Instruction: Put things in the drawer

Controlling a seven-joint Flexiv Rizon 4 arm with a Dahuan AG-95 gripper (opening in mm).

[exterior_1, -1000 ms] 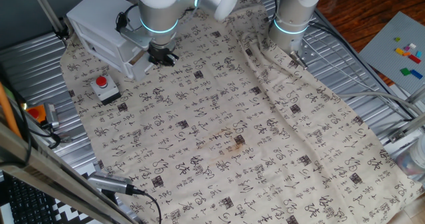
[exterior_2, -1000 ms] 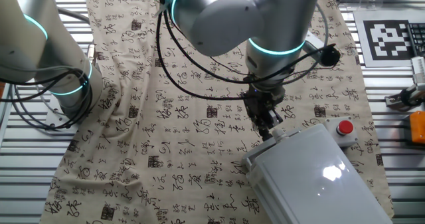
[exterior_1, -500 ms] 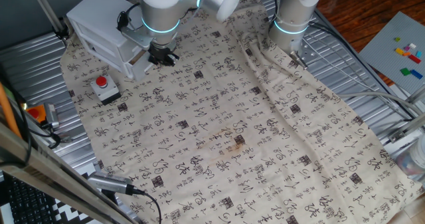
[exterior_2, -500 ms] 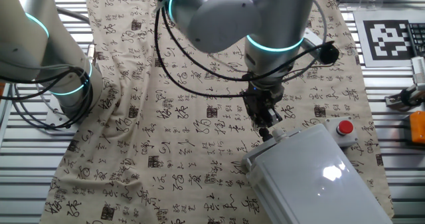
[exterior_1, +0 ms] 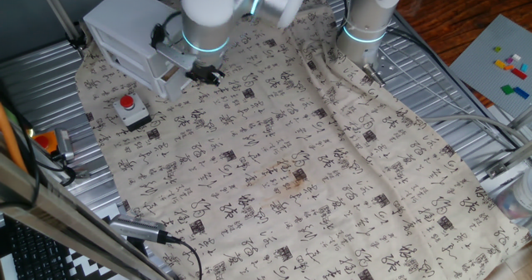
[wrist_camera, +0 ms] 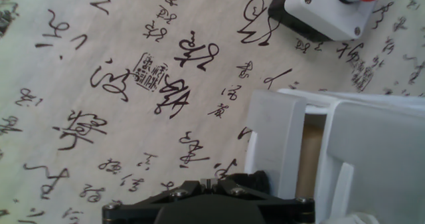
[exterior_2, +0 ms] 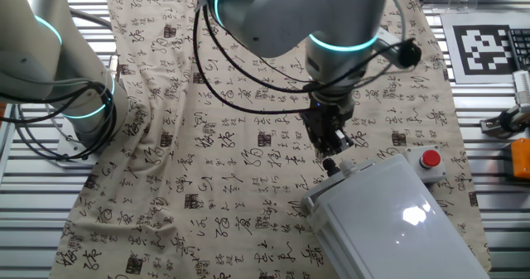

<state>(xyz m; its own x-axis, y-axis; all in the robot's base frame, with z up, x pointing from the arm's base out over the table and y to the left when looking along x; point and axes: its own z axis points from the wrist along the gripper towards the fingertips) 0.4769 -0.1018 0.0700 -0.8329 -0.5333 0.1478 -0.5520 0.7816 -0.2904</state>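
The white cabinet stands at the back left of the cloth; it also shows in the other fixed view. Its drawer is pulled out a small way, with a tan strip showing in the gap behind the front panel. My gripper hangs just in front of the drawer's front; it also shows in the other fixed view. In the hand view the gripper is shut and empty, close to the panel's left edge. The beige block is not in view.
A small grey box with a red button sits on the cloth beside the cabinet, also in the hand view. A second arm stands at the back. The printed cloth covers the table.
The arm's wrist has shifted slightly to the right, away from the cabinet. The gripper stays shut by the drawer front. The drawer has not visibly moved.
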